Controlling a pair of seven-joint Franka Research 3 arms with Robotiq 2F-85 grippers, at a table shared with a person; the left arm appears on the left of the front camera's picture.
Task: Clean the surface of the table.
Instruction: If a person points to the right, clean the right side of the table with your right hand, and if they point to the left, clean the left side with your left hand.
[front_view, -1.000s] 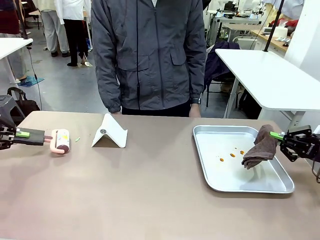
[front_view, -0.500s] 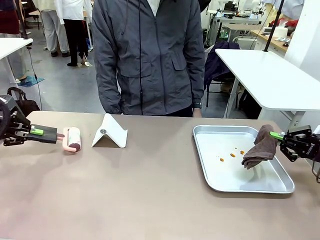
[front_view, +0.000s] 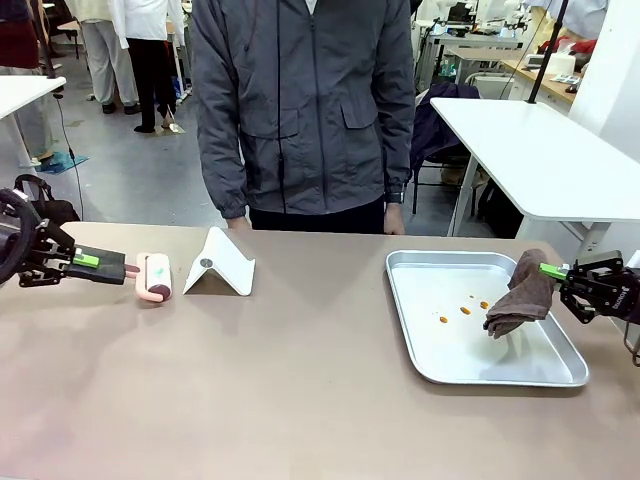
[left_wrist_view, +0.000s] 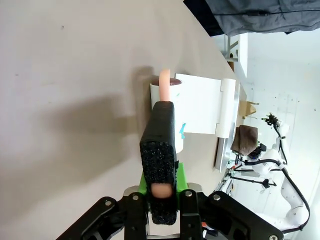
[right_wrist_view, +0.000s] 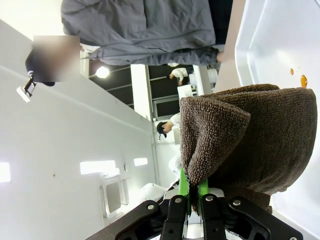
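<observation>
In the front view, the table (front_view: 300, 400) is spread across the whole lower half, under everything else. Toward its nine o'clock, the left gripper (front_view: 120, 268) is clenched on the pink handle (front_view: 132, 270) of a lint roller (front_view: 155, 278), which is rested on the tabletop. A white folded stand (front_view: 220, 265) is set just beside the roller at three o'clock. Toward the table's three o'clock a silver tray (front_view: 500, 379) is laid, with orange spots (front_view: 465, 309) in it. The right gripper (front_view: 545, 269) is clamped on a brown cloth (front_view: 518, 298), which is hung over the tray. A person in a grey jacket (front_view: 300, 110) is placed at twelve o'clock.

In the left wrist view, the jaws are seen shut tight on the handle, with the roller on the tabletop at twelve o'clock.

In the right wrist view, the folded cloth is pinched between the green pads, with the tray and its spots at two o'clock.
</observation>
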